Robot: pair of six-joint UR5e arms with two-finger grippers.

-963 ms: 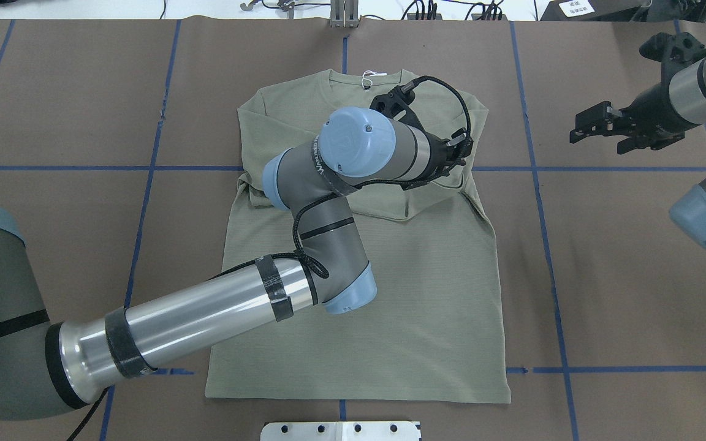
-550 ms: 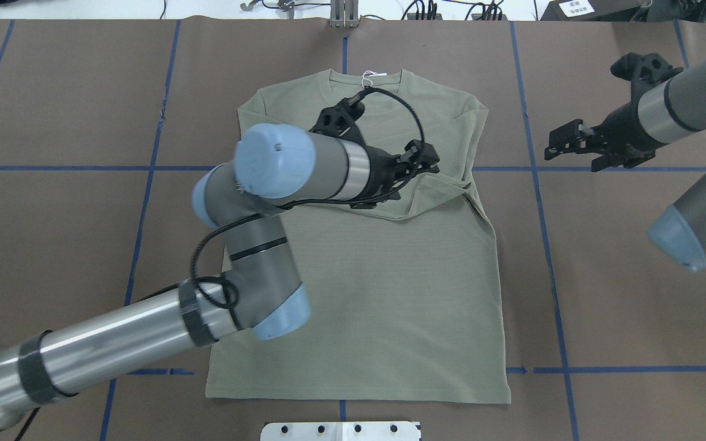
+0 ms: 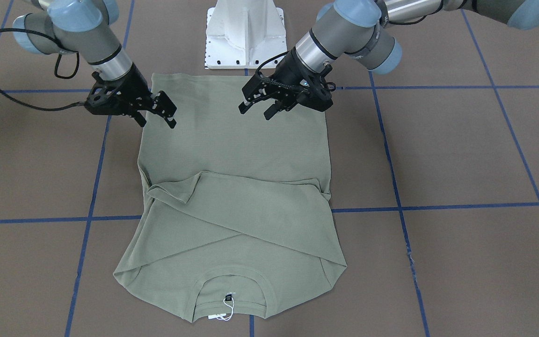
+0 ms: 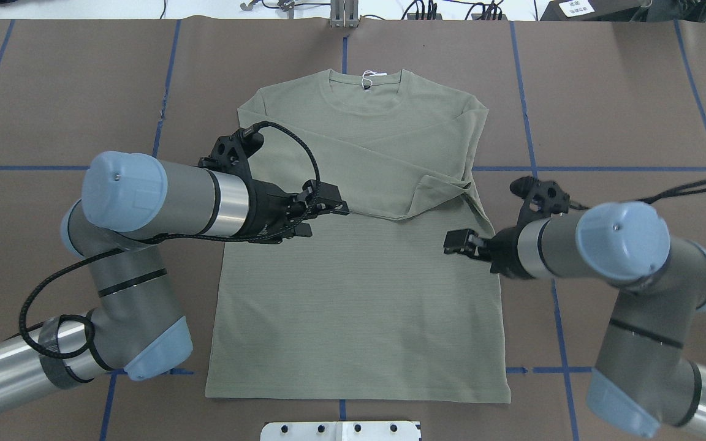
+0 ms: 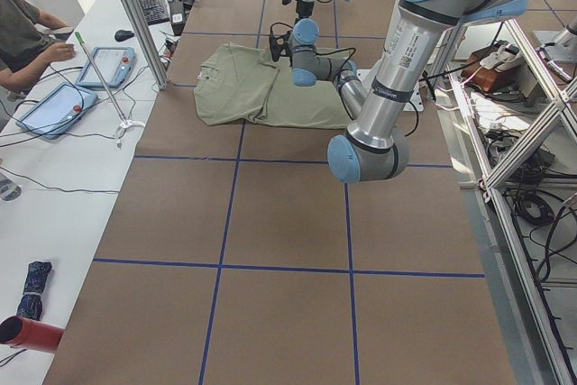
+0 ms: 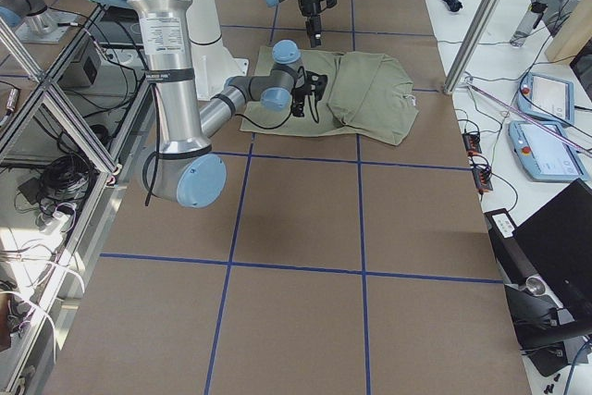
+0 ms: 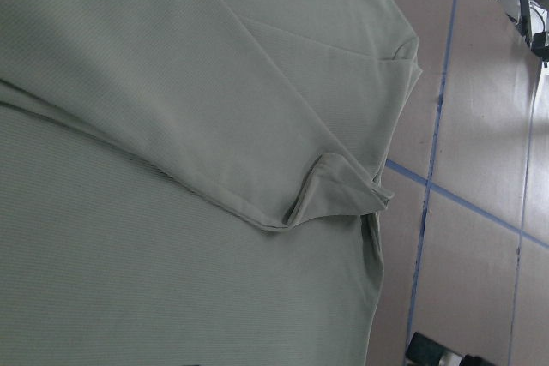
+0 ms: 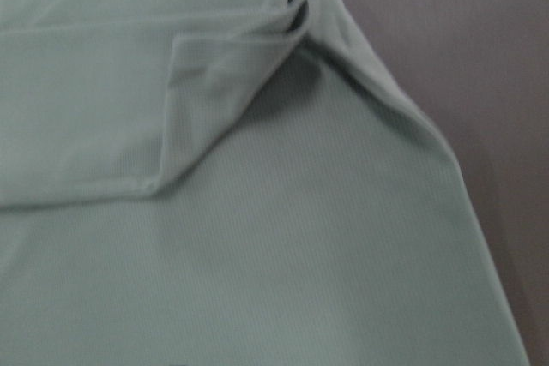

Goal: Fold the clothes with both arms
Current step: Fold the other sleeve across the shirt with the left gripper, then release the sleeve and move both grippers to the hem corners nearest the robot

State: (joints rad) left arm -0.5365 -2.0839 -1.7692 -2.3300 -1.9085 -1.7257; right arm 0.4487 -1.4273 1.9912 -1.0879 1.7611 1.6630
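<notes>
The olive-green shirt (image 4: 359,306) lies flat on the brown table, neckline away from the robot, both sleeves folded across the chest. Its white hang tag (image 4: 366,79) sits at the collar. My left gripper (image 4: 322,217) hovers open and empty over the shirt's left-middle, just below the folded sleeve edge. My right gripper (image 4: 456,242) hovers open and empty over the shirt's right edge. In the front-facing view the left gripper (image 3: 256,106) and right gripper (image 3: 165,112) both hang over the lower body of the shirt (image 3: 236,150). The wrist views show the shirt's cloth (image 7: 171,126) and its folded sleeve (image 8: 214,126).
The white metal base (image 3: 244,32) stands at the table's near edge by the hem. Blue tape lines (image 4: 604,168) cross the brown table. An operator (image 5: 27,24) with tablets sits at the side bench beyond the far edge.
My left gripper drew back from the folded sleeve at the shirt's right chest to its left-middle. My right arm swung in from the far right to the shirt's right edge.
</notes>
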